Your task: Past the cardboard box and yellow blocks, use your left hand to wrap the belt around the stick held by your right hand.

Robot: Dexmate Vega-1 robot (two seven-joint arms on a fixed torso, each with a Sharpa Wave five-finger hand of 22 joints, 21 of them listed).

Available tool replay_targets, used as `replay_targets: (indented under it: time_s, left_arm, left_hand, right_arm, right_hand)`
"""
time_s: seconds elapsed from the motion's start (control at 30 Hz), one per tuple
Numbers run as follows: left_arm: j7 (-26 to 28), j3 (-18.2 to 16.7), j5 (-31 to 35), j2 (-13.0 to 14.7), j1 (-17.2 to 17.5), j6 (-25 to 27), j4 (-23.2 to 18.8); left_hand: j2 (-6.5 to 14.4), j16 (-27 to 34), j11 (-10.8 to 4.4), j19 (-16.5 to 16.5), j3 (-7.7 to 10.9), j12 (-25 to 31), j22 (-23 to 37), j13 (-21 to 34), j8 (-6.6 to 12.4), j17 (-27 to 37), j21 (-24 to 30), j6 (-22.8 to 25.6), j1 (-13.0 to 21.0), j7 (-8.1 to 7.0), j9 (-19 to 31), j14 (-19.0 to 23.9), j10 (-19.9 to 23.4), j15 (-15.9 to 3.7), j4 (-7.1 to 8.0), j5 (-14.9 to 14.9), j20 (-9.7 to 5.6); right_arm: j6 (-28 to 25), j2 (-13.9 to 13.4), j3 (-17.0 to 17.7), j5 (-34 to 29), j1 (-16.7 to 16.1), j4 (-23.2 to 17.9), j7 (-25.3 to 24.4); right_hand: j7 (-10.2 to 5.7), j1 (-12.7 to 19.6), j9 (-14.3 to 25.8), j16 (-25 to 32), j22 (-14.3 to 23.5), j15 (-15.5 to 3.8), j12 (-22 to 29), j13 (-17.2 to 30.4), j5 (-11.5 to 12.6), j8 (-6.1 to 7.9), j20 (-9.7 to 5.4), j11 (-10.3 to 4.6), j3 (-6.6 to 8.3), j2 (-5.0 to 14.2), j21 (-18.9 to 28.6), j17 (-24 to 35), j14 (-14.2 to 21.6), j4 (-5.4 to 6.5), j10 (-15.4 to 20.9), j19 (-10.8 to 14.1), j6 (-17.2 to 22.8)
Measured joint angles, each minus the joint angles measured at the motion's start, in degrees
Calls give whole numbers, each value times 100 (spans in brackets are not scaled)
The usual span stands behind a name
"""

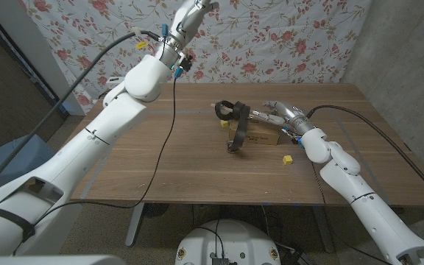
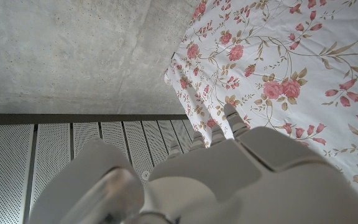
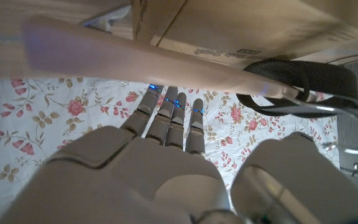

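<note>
My right hand reaches in over the cardboard box and is open beside a pale stick that points toward my left. A dark belt is looped around the stick, and its end with the buckle hangs down to the table. In the right wrist view the stick crosses in front of the box, with the belt coiled at its far end beyond my right hand. My left hand is raised high above the table's far edge, away from the belt. It holds nothing, its fingers extended.
One yellow block lies on the wooden table in front of the box, another beside the belt. A black cable hangs from my left arm across the table. A floral cloth covers the wall behind.
</note>
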Motion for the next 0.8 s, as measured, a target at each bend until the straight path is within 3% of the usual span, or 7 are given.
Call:
replay_targets:
  time_s: [0.23,0.3,0.33,0.53,0.6,0.67,0.8]
  left_arm:
    - [-26,-40,-57,40,50,-49,-2]
    - [-40,-40,-82,40,50,-79,-2]
    - [-42,-62,-87,59,76,-87,0]
    - [-62,-135,-164,116,150,-160,19]
    - [-82,-173,-218,145,188,-201,29]
    - [-96,-189,-253,158,206,-230,37]
    - [-162,-247,-364,204,271,-309,81]
  left_hand:
    - [-20,0,0,0,-2,0,0,0,0,0,-22,0,20,0,0,0,0,0,-46,0,0]
    - [-11,0,-1,0,-1,0,0,0,0,0,-22,0,29,0,0,0,0,0,-48,0,0]
    - [3,0,-1,0,0,0,0,0,0,0,-22,0,43,0,0,0,0,0,-48,0,0]
    - [3,0,-2,0,0,0,0,0,0,0,-44,0,43,-1,0,0,1,0,-48,0,0]
    - [3,0,-2,0,0,0,0,0,0,0,-44,0,43,-1,0,0,1,0,-48,0,0]
    - [3,0,-2,0,0,0,0,0,0,0,-44,0,42,-1,0,0,2,0,-48,-1,0]
    - [3,0,-2,0,0,0,0,-1,0,0,-44,0,42,-1,0,0,2,0,-48,24,0]
  right_arm:
    - [245,123,154,1322,65,186,268]
    - [245,158,172,1322,113,251,268]
    - [299,164,174,1855,122,261,393]
    - [422,236,177,2895,261,431,666]
    - [473,273,168,3256,333,495,769]
    - [502,298,157,3494,379,532,836]
    - [545,354,145,3868,448,581,935]
  right_hand:
    - [21,-91,-27,0,0,82,-44,-28,39,21,-10,9,-65,45,-90,-48,-41,18,10,-133,21]
    - [31,-120,-53,0,-1,115,-44,-28,52,21,-19,29,-65,74,-122,-53,-74,18,-9,-162,69]
    - [20,-135,-53,0,-1,122,-65,-28,75,21,-24,30,-83,89,-134,-53,-81,35,-11,-169,82]
    - [-4,-240,-86,0,26,199,-165,-79,153,21,-19,68,-113,199,-242,-118,-249,18,-54,-286,58]
    - [-43,-236,-106,0,27,190,-215,-98,204,21,-22,58,-113,322,-294,-150,-320,18,-126,-342,19]
    - [-91,-193,-131,0,26,189,-266,-126,249,-4,72,29,-113,411,-358,-206,-378,18,-178,-433,-30]
    - [-167,-143,-184,0,17,156,-352,-197,312,-4,513,-28,-110,521,-484,-337,-411,-31,-244,-484,-107]
